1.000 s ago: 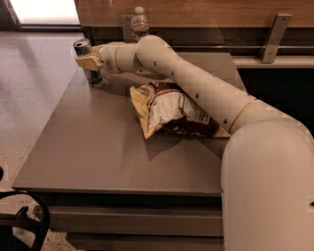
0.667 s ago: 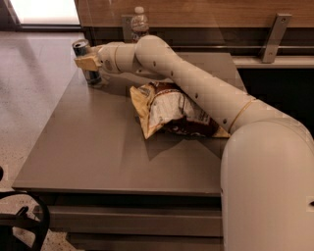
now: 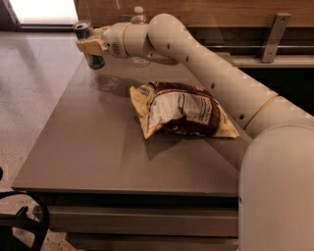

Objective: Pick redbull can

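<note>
With the gripper (image 3: 91, 46) clasped on the redbull can (image 3: 83, 30) at the far-left corner of the flat grey matte table (image 3: 98, 147), pale glossy speckled floor (image 3: 29, 88) spreads left of the claw, a bright white glare (image 3: 44, 10) glows behind it, and brown wooden wall panelling (image 3: 221, 10) runs to its right.

redbull can (image 3: 84, 30): slim, blue-silver, shiny top, tilted, clamped in claw (image 3: 89, 47), far-left corner of table (image 3: 93, 147).

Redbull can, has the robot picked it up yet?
Yes. Done: the gripper, at the far left corner of the table, has its fingers shut on the redbull can. In hand: the can looks lifted, since its shadow lies apart from it. Left: only carrying it clear; the chip bag and water bottle sit untouched.
</note>
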Motion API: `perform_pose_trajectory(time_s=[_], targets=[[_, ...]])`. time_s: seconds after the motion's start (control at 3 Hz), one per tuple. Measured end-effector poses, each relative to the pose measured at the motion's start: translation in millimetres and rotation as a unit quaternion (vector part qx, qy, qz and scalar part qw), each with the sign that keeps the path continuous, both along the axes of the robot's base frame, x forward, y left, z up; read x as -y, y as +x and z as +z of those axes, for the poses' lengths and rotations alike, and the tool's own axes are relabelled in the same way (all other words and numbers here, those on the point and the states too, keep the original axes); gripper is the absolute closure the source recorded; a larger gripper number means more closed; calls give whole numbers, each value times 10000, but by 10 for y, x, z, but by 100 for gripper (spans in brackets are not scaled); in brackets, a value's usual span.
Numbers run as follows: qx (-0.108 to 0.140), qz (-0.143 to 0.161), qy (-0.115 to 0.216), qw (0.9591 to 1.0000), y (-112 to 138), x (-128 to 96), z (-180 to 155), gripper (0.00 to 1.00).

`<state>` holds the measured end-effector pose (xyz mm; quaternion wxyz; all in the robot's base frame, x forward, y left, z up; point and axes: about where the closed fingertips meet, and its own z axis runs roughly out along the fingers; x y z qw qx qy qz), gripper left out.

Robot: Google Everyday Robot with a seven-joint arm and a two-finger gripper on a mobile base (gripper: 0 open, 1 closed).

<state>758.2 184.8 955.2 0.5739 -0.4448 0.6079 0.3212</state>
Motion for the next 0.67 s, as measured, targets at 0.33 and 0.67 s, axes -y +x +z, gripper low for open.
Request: perform_pose_trajectory(time_s=[0.33, 0.67], targets=[[205, 94, 137, 9997, -131, 166, 270, 100], [433, 87, 202, 9988, -245, 316, 489, 100]])
